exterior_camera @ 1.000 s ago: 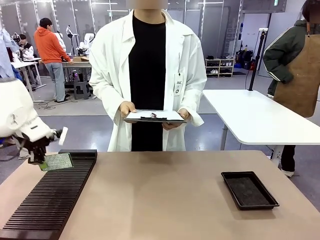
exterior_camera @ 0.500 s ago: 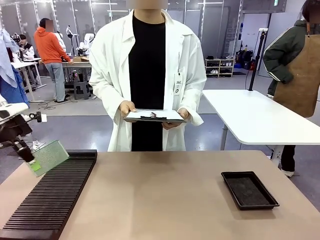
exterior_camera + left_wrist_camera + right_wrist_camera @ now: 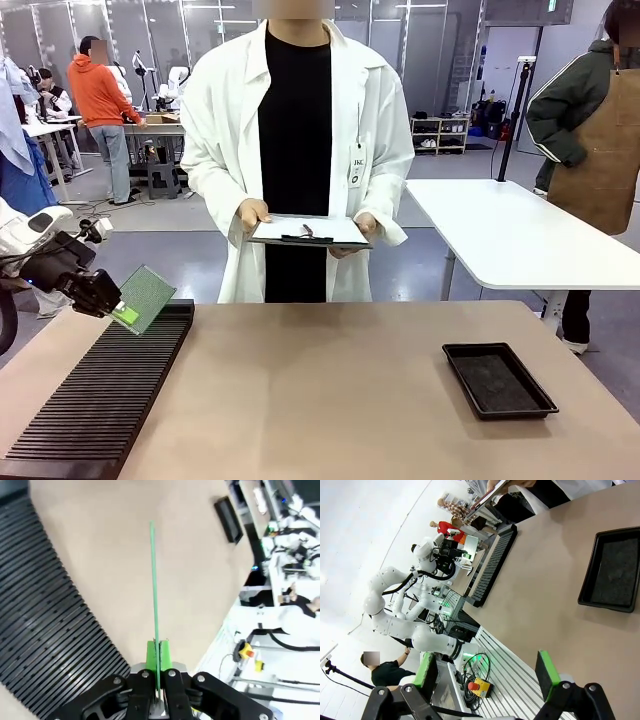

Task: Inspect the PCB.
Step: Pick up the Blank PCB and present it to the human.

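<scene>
Jaws of left gripper [image 3: 118,306] pressed together on the PCB [image 3: 147,297], pinching it by its lower left corner. Front view: board in the air, tilted, its face turned toward the camera, just over the far left corner of the slotted rack [image 3: 100,400]. Cannot tell from this view whether the board's low edge clears the rack or touches it.

Left wrist view: left gripper [image 3: 158,655] holds the PCB [image 3: 153,580] edge-on, a thin green line running straight up from between the green pads [image 3: 151,652]. Pads flat against both faces of the board. Slotted rack [image 3: 45,610] lies at picture left, bare counter [image 3: 190,580] behind the board, black tray [image 3: 229,517] far off near the upper right.

Right gripper [image 3: 485,672]: jaws spread wide, nothing between them, hanging over the near edge of the counter [image 3: 545,605]. Its view takes in the black tray [image 3: 612,572] at right and the slotted rack [image 3: 492,562] farther off.

Black tray [image 3: 498,380] sits on the right half of the counter, well apart from rack and board.

Person [image 3: 300,150] in a white coat stands at the far side, both hands [image 3: 252,215] holding a clipboard [image 3: 308,232] with white paper at waist height, apart from the PCB.
</scene>
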`<state>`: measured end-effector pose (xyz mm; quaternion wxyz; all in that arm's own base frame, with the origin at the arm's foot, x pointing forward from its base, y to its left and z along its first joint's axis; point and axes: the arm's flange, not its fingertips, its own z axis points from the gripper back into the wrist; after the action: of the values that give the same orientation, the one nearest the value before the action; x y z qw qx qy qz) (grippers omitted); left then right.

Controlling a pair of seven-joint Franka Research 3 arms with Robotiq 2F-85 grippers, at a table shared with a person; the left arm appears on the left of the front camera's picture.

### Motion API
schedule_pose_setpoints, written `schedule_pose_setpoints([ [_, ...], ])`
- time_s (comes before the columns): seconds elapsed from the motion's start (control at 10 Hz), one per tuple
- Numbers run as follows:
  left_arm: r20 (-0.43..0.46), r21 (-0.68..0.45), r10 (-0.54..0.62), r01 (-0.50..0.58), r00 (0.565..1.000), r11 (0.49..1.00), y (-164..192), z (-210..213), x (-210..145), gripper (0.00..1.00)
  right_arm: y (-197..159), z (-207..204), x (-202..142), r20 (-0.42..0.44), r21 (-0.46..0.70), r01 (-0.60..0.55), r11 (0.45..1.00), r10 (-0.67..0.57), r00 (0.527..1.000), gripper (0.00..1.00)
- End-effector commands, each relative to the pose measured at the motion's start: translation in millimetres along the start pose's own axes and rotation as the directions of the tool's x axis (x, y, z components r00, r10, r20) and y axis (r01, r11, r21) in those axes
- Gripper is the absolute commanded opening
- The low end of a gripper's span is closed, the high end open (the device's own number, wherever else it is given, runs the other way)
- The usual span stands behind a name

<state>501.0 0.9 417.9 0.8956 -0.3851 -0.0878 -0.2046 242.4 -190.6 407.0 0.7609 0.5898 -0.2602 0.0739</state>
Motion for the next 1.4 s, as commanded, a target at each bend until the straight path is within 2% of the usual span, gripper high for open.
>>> schedule_pose_setpoints([
  [0.0, -0.010, -0.023, 0.001, -0.001, 1.000, 1.000, 1, 1, 0, 0.00, 2, 2, 3, 0.010, 0.009, -0.007, 1.000, 0.007, 1.000, 1.00],
  [0.4, -0.005, -0.004, 0.002, -0.002, 1.000, 1.000, 0, -2, -1, 0.03, 2, 2, 3, 0.010, 0.009, -0.007, 1.000, 0.007, 1.000, 1.00],
  [0.5, 0.015, -0.146, 0.091, -0.087, 0.996, 0.985, 5, -1, 10, 0.03, 2, 2, 3, 0.010, 0.009, -0.007, 1.000, 0.007, 1.000, 1.00],
  [0.6, 0.017, -0.252, 0.189, -0.179, 0.982, 0.951, 10, -7, 18, 0.03, 2, 2, 3, 0.010, 0.009, -0.007, 1.000, 0.007, 1.000, 1.00],
  [0.7, -0.014, -0.388, 0.289, -0.271, 0.957, 0.881, 12, -15, 24, 0.03, 2, 2, 3, 0.010, 0.009, -0.007, 1.000, 0.007, 1.000, 1.00],
  [0.8, -0.045, -0.456, 0.337, -0.319, 0.940, 0.831, 14, -24, 32, 0.03, 2, 2, 3, 0.010, 0.009, -0.007, 1.000, 0.007, 1.000, 1.00],
  [1.1, -0.049, -0.571, 0.447, -0.392, 0.893, 0.721, 17, -53, 52, 0.03, 2, 2, 3, 0.010, 0.009, -0.007, 1.000, 0.007, 1.000, 1.00],
  [1.2, -0.050, -0.617, 0.457, -0.387, 0.888, 0.685, 22, -67, 59, 0.03, 2, 2, 3, 0.010, 0.009, -0.007, 1.000, 0.007, 1.000, 1.00],
  [1.3, 0.010, -0.619, 0.458, -0.354, 0.889, 0.701, 26, -76, 64, 0.03, 2, 2, 3, 0.010, 0.009, -0.007, 1.000, 0.007, 1.000, 1.00],
])
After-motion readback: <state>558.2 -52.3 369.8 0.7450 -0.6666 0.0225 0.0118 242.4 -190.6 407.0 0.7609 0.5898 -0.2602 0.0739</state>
